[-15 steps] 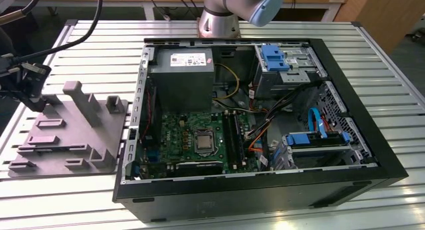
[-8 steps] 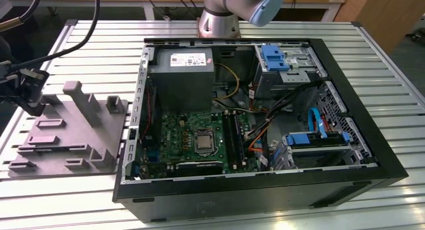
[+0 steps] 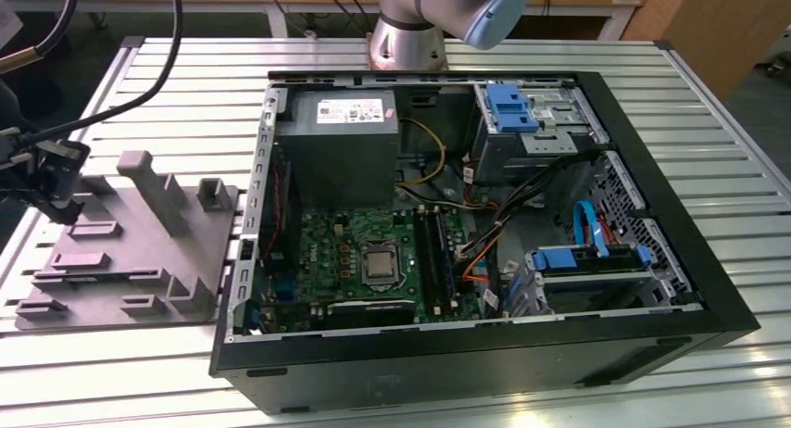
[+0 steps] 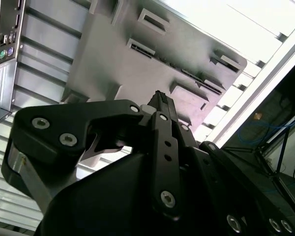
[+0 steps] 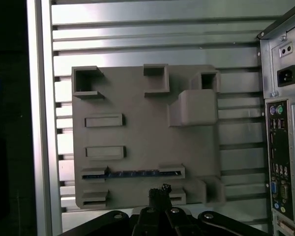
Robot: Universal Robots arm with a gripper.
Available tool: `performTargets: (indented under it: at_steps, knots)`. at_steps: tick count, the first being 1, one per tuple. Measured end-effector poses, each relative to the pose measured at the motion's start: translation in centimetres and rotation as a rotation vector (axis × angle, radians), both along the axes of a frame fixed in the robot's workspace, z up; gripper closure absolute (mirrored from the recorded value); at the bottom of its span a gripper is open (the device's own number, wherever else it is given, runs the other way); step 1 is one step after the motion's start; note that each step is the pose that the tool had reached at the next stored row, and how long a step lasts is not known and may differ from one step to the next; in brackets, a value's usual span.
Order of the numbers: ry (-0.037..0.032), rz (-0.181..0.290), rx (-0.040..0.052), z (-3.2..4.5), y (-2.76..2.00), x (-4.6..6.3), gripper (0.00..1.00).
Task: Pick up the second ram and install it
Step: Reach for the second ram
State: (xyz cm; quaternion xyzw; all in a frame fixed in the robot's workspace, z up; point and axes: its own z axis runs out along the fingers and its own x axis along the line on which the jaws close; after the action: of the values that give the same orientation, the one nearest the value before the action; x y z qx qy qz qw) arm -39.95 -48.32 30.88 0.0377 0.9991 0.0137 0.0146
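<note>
- Jaws look closed and empty, near the edge of the holder (image 3: pixel 136 233) at the exterior view's left.
- Ram (image 5: pixel 132 173) lies in a holder slot just beside them.
- A clean grab likely needs the jaws opened and squared across its middle.

Your exterior view looks steeply down on the computer case (image 3: pixel 495 363) and grey fixture block (image 3: pixel 136 252). Both wrist views face that block closely, past the gripper (image 5: pixel 160 191).

PC case (image 3: pixel 495 358): 1 | grey holder (image 5: pixel 137 128): 1 | second ram (image 5: pixel 132 173): 1 (slotted in holder) | gripper (image 5: pixel 160 189): 1
</note>
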Motion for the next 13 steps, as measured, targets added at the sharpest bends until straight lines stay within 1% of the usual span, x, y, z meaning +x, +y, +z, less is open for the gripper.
performTargets:
  at_steps: [8,13]
  knots:
    - [0.0001,0.0,-0.0003,-0.88,-0.27,-0.38,0.9]
    - [0.0,0.0,-0.0003,-1.05,-0.36,-0.6,0.9]
